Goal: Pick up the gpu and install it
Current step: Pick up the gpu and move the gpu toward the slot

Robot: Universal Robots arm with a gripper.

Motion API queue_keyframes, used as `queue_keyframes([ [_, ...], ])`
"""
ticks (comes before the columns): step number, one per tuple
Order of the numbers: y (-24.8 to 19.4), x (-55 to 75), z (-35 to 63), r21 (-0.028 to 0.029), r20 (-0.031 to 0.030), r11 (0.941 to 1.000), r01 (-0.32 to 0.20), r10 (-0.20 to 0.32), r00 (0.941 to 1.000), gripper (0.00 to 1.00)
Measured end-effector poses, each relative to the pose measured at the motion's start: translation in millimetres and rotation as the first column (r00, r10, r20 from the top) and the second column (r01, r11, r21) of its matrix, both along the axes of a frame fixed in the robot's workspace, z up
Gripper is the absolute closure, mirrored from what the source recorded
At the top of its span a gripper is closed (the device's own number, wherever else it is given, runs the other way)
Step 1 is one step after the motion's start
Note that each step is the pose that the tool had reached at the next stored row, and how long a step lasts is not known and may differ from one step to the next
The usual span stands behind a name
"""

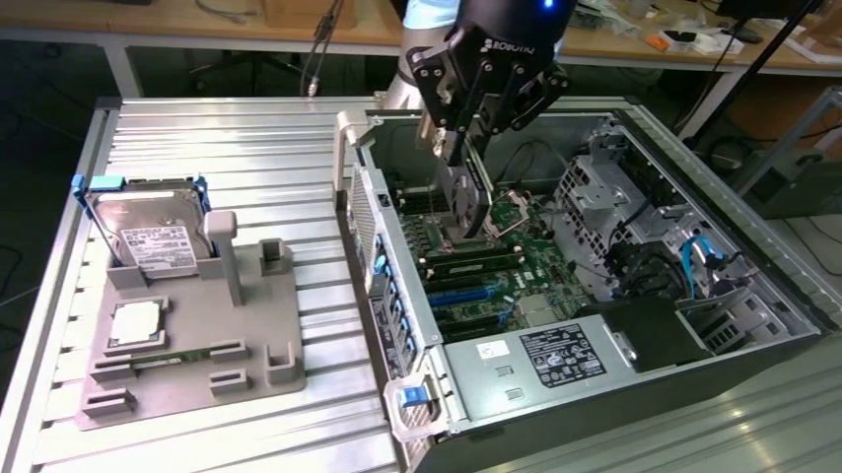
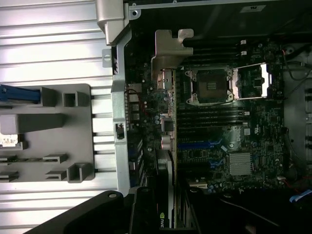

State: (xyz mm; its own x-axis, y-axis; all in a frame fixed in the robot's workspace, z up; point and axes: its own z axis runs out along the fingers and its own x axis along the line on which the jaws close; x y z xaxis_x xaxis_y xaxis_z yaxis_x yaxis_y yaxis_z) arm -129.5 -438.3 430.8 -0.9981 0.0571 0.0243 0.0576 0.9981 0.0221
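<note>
Arm reaches straight down into the open computer case [image 1: 363, 202], wrist vertical. Gripper [image 1: 468, 140] is clamped on the top edge of the gpu [image 1: 468, 202]. The card hangs upright on edge, its lower edge well above the motherboard [image 1: 529, 264] and the slots; it's not seated. Gray parts holder [image 1: 197, 384] with hard drive [image 1: 152, 236] is well apart, on the exterior view's left.

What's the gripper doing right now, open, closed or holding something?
Gripper: closed on the gpu, a thin flat card with a dark cooler and silver metal end bracket, held on edge well above the green motherboard.
</note>
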Motion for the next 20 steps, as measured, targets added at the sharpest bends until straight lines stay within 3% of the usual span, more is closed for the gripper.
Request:
queue_keyframes([
  [20, 0.0, 9.5, 0.0, 0.0000, -0.0001, 1.0000, 0.000, 0.000, 1.0000, 0.73],
])
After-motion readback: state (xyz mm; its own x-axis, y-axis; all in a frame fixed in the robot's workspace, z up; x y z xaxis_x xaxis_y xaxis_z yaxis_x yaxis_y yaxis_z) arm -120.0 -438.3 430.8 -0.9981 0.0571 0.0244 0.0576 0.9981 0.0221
